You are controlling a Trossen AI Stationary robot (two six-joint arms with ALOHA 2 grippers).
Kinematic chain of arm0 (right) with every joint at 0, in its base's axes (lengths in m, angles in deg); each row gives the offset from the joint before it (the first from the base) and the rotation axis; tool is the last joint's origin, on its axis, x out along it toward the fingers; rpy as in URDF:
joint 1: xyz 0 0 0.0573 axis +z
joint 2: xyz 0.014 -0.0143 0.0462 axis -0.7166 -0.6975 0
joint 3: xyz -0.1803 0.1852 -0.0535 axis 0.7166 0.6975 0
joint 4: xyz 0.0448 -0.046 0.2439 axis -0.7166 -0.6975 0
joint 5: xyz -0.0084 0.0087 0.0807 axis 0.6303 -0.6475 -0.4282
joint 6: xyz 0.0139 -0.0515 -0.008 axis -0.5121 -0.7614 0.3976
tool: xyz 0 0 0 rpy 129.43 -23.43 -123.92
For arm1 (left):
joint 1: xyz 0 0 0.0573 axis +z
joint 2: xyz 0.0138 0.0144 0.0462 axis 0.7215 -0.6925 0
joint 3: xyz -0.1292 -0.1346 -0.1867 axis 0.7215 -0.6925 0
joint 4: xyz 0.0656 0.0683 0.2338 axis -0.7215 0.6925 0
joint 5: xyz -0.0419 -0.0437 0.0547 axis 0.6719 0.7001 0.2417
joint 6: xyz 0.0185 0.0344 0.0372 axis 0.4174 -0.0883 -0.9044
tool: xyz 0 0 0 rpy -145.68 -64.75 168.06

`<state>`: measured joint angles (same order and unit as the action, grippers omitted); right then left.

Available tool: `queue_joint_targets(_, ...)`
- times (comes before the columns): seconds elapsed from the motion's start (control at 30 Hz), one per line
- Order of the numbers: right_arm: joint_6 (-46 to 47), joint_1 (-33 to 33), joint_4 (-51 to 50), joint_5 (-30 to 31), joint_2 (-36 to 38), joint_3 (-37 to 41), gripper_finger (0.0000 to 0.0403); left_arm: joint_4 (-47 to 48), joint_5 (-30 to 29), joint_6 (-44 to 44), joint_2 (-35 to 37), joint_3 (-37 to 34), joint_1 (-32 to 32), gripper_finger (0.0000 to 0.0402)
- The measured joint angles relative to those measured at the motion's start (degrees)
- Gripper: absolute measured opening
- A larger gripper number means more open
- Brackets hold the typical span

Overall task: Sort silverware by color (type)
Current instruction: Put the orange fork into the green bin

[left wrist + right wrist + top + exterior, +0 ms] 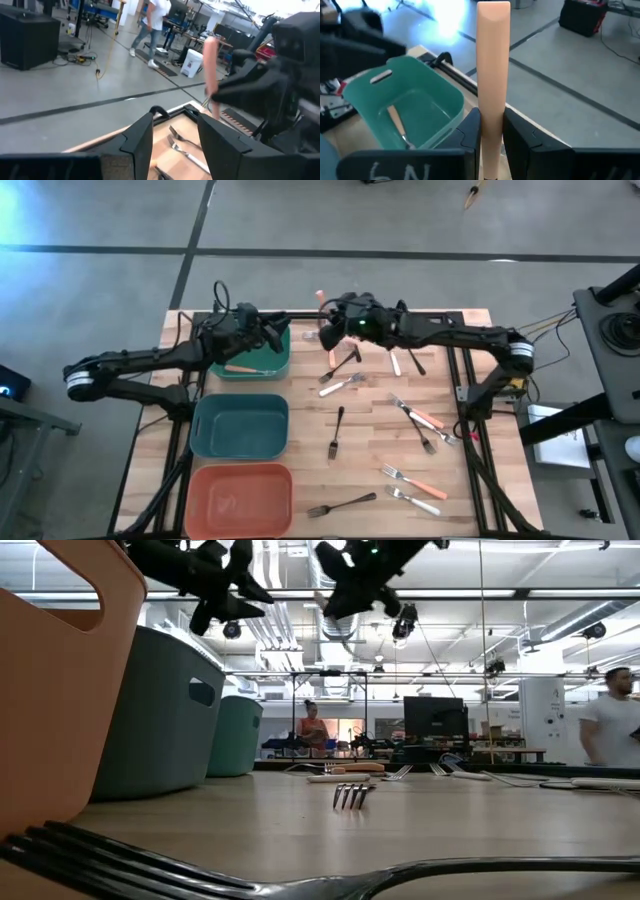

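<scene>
Right gripper (pixel 491 137) up in the air by the far table edge, jaws pinched tight on a small fork with an orange-pink handle (pixel 493 75), handle standing straight up. Held like that probably to pass to the left gripper, for the round-cornered green plastic bin (pixel 262 360), just beside, already keeping one fork of the same color (pixel 397 125). Left gripper (pixel 175 142) hanging over that green bin, jaws apart, holding nothing. Other forks (pixel 415 420) spread over the wooden table (pixel 370 450), some close together or touching. Little room between the two grippers; left gripper taking up the air above the bin.
</scene>
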<state>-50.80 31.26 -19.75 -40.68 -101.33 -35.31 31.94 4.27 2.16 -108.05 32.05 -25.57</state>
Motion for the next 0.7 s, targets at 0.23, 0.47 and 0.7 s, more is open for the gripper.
queue_joint_targets(0.23, -3.2, 0.4, -2.1, 0.0, -6.4, -6.8, 0.0045, 0.3, 1.5, -1.7, -0.6, 2.3, 0.0, 0.0139)
queue_joint_targets(0.47, -7.4, 2.3, -2.1, -0.3, -9.6, -11.5, 0.0045, 0.1, 1.5, -1.7, -0.5, 2.2, 0.1, 0.0139)
queue_joint_targets(0.7, -10.1, 3.0, -2.3, -0.2, -11.5, -14.6, 0.0045, -0.1, 0.5, -1.6, -0.8, 2.2, 0.1, 0.0139)
